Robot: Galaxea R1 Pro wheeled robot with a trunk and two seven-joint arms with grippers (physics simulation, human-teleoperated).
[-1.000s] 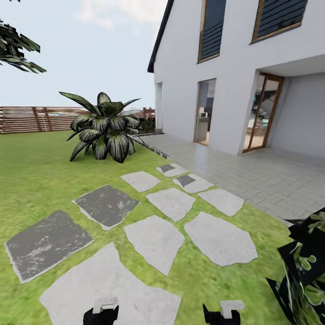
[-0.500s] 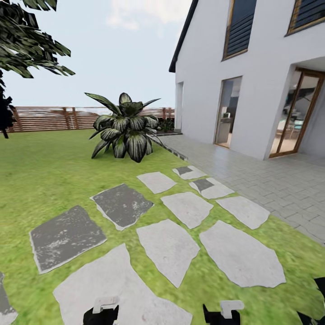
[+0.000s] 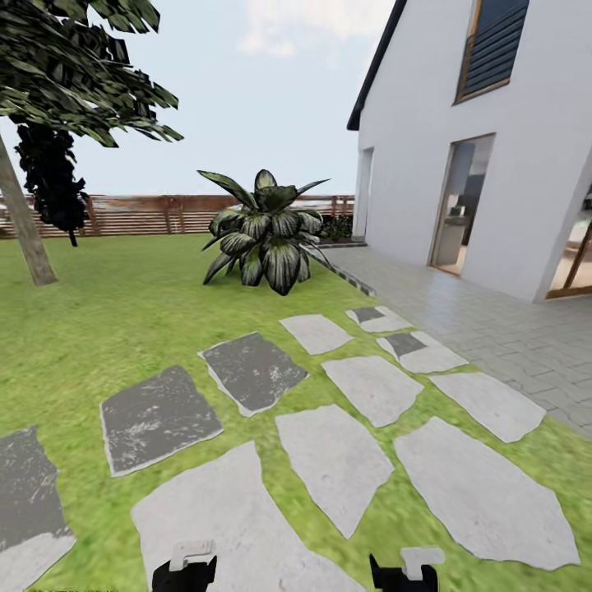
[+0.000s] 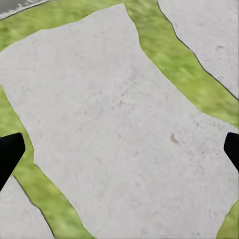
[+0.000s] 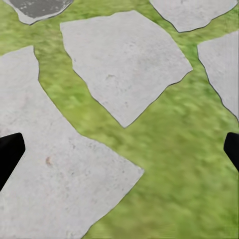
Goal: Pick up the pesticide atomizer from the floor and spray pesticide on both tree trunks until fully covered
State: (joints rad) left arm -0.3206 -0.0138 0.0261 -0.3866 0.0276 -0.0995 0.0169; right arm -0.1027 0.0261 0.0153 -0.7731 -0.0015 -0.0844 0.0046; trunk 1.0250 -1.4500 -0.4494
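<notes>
robot in transit over the stepping stones on the garden lawn. both arms tucked low for travel: left end effector and right end effector spread apart, empty, aimed down at stones. pesticide atomizer not spotted. one tree trunk stands beyond the stones, near the fence.

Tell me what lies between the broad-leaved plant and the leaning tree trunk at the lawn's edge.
In the head view, a dark, narrow tree and open green grass lie between the broad-leaved plant and the leaning trunk; the brown slat fence runs behind that stretch.
</notes>
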